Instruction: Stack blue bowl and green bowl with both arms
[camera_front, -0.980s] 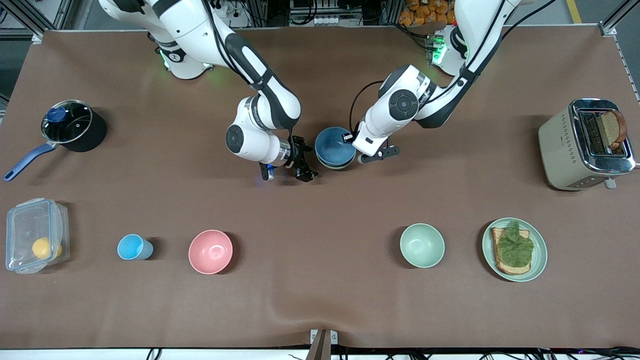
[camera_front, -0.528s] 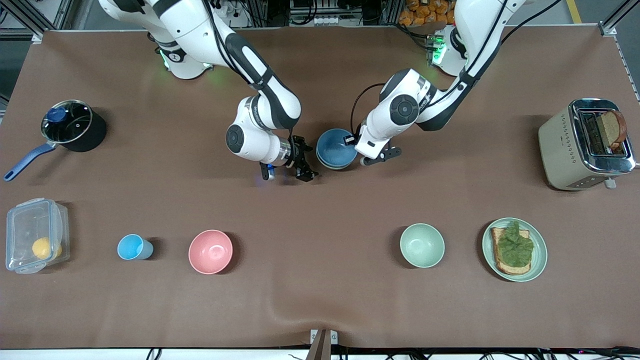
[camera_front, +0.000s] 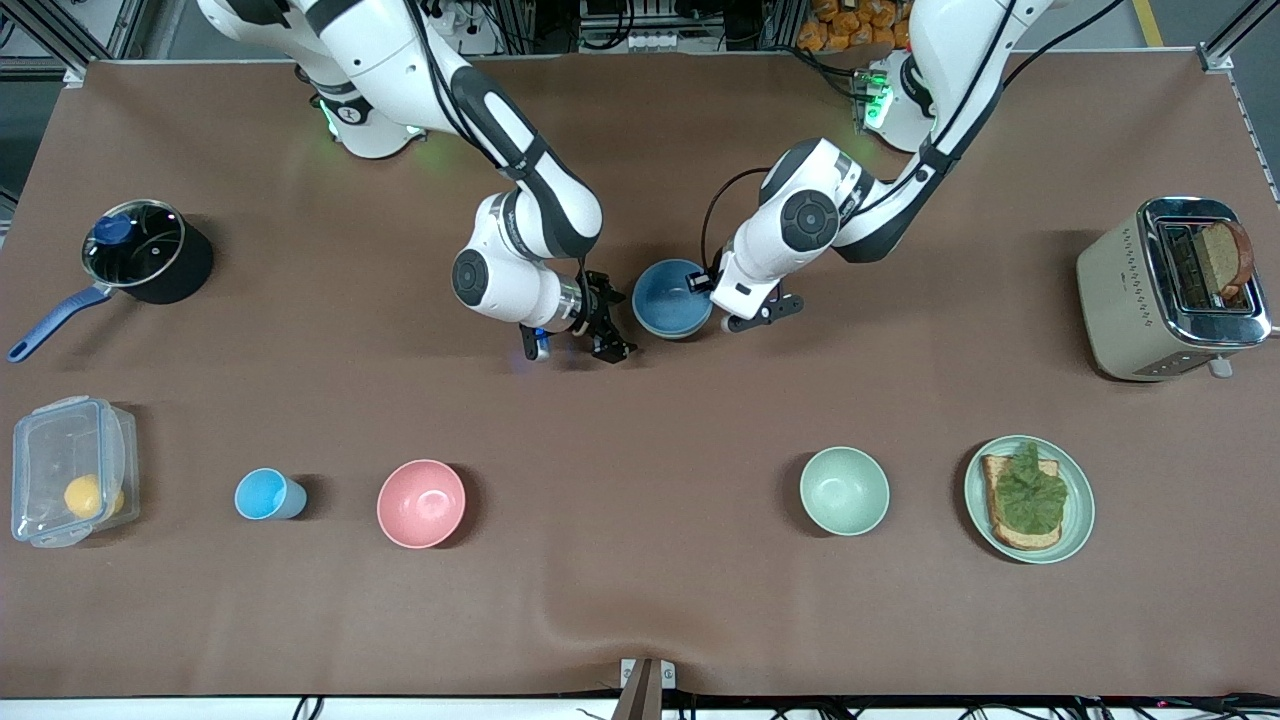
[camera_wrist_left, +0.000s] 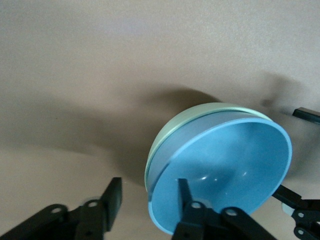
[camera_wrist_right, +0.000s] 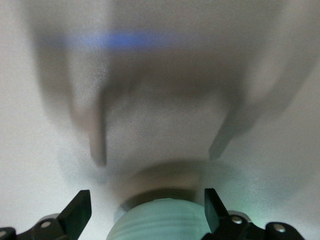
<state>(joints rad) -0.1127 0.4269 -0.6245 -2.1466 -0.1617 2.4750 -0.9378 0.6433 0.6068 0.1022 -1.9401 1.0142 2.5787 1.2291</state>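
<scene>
The blue bowl (camera_front: 671, 297) is seen nested in the green bowl (camera_wrist_left: 172, 137) mid-worktop, flanked by the right gripper (camera_front: 606, 325) with fingers spread apart beside the stack, and by the left gripper (camera_wrist_left: 147, 197), whose parted fingers straddle the blue rim without clamping it. Nearer the front camera are found a pink bowl (camera_front: 421, 503), light-blue cup (camera_front: 266, 494), mint bowl (camera_front: 844, 490) and sandwich plate (camera_front: 1078, 512). The brown worktop (camera_front: 640, 600) is wrinkled at its near edge, and the green bowl is mostly hidden.

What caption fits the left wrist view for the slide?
Left claw open astride the rim of the round matte blue bowl, nested in the sage-green bowl on the brown table.
</scene>
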